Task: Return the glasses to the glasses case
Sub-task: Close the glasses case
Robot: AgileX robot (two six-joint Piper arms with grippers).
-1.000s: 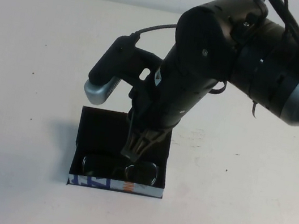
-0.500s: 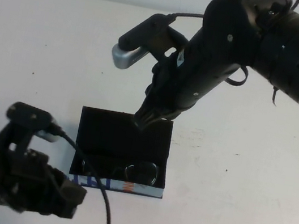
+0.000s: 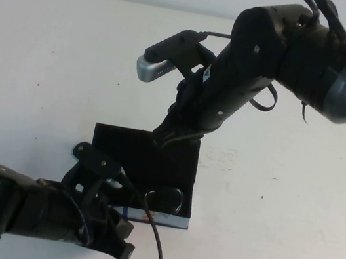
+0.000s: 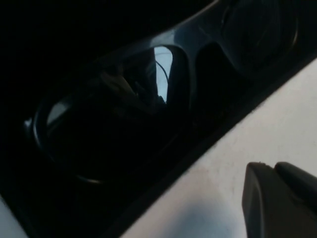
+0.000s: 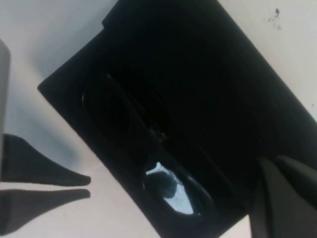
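Lower left of the high view, the left gripper hangs at the near left corner of the glasses case; its fingers are shut. The glasses lie inside. At centre, the right gripper, fingers shut and empty, hangs above the case's far edge

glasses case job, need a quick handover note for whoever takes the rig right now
Right pincer: empty, hanging above the far edge of the glasses case.
Left pincer: empty, low at the case's near left corner.
Glasses: lying inside the case along its patterned front edge.
Done: glasses are in the case.
Left: the lid is not closed; both arms need to clear the case.
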